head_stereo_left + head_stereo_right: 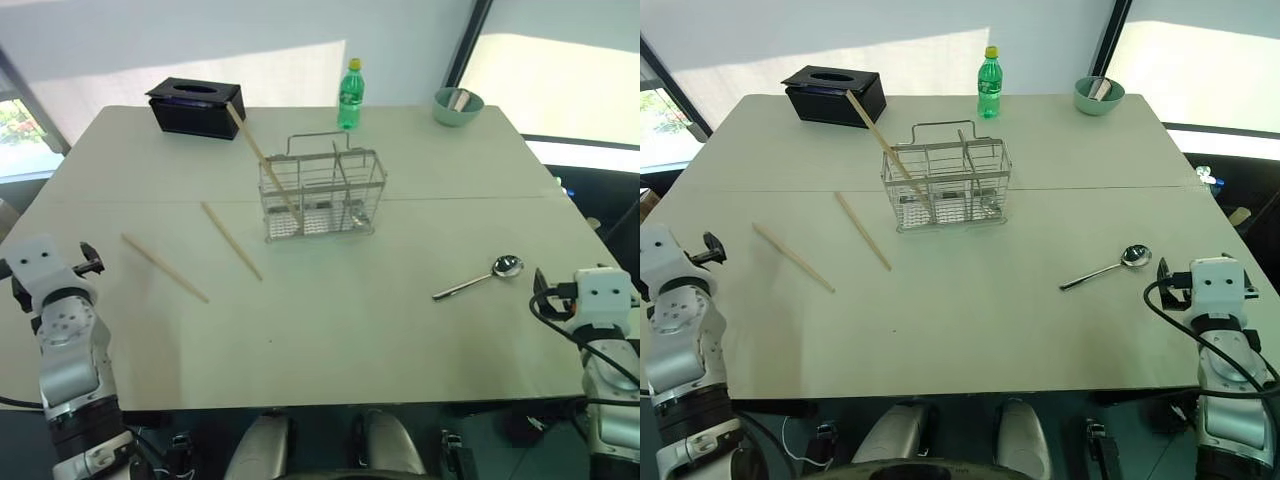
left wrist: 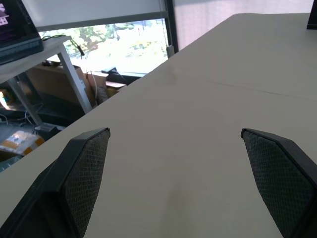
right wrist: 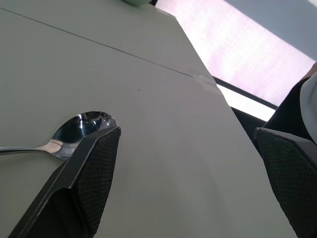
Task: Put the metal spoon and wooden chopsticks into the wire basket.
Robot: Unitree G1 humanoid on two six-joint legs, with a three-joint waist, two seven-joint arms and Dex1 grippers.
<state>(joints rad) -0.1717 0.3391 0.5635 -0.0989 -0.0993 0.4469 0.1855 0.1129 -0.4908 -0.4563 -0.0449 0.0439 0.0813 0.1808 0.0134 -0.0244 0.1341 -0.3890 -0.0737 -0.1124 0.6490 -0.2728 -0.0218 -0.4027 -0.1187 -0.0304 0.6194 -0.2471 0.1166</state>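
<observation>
Your left end effector (image 2: 173, 183) and right end effector (image 3: 188, 183) sit nearest, at the table's (image 1: 330, 340) near corners, both spread wide and holding nothing. Just ahead of your right end effector lies the metal spoon (image 1: 480, 278), flat on the table, bowl toward the right edge. On your left side, two wooden chopsticks lie loose and apart: one (image 1: 165, 267) closer to your left arm, another (image 1: 231, 240) nearer the middle. Beyond them stands the wire basket (image 1: 322, 195) at mid-table, with a third chopstick (image 1: 262, 158) leaning out of it toward the black box (image 1: 195, 107). Farthest back you have a green bottle (image 1: 350, 95) and a pale green bowl (image 1: 458, 106).
</observation>
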